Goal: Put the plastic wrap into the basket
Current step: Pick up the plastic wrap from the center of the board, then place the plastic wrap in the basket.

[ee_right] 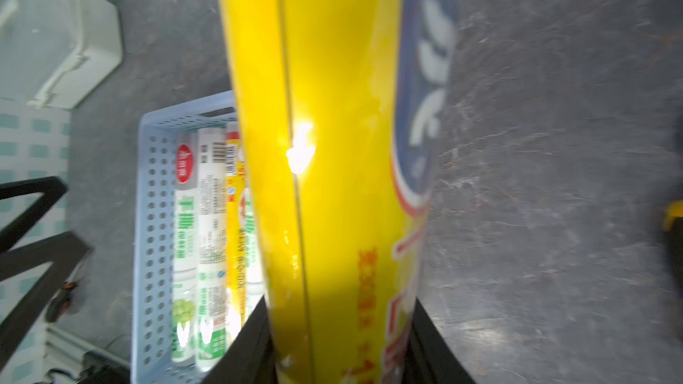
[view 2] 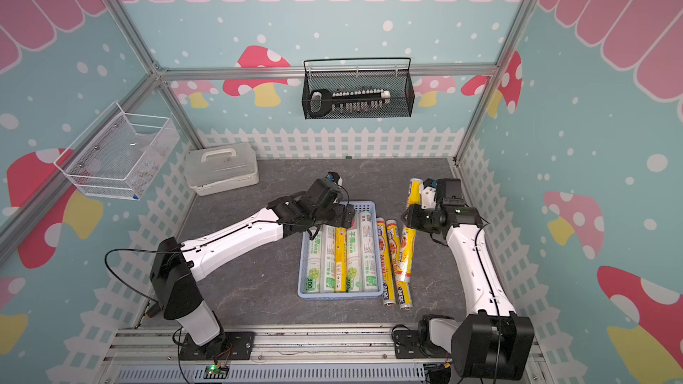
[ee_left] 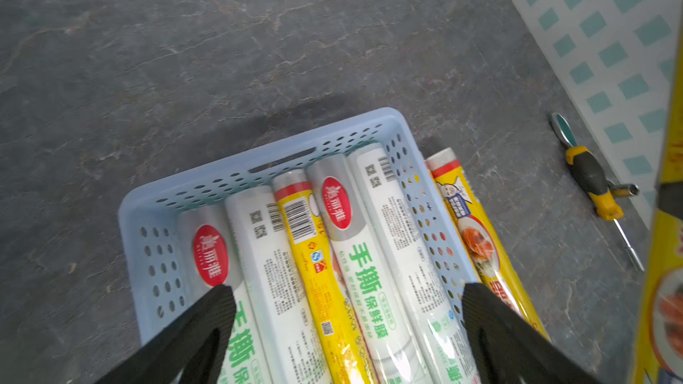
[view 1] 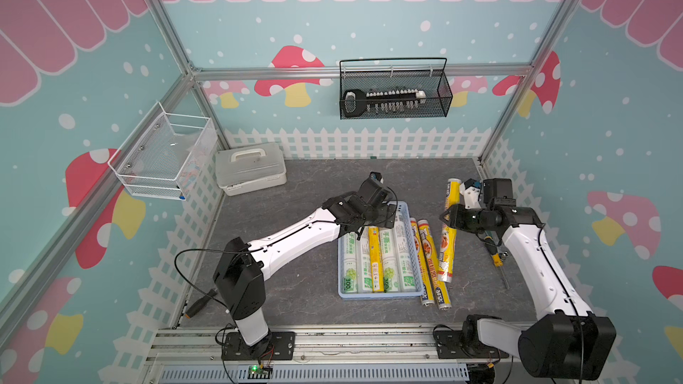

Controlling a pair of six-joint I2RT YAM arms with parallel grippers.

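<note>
The right hand [view 1: 448,217] is clenched on a yellow roll [view 1: 446,253] lying parallel to the basket [view 1: 380,294], which sits leftward beyond two loose rolls [view 1: 435,271]; the left hand [ee_left: 347,289] hangs released above it.

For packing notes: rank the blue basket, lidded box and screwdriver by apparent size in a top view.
Largest to smallest:
1. blue basket
2. lidded box
3. screwdriver, partly hidden, clearly smallest

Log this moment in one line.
left jaws: open, over basket | right jaws: shut on held yellow roll, beside basket | in basket: five rolls | on table: two yellow rolls
</note>
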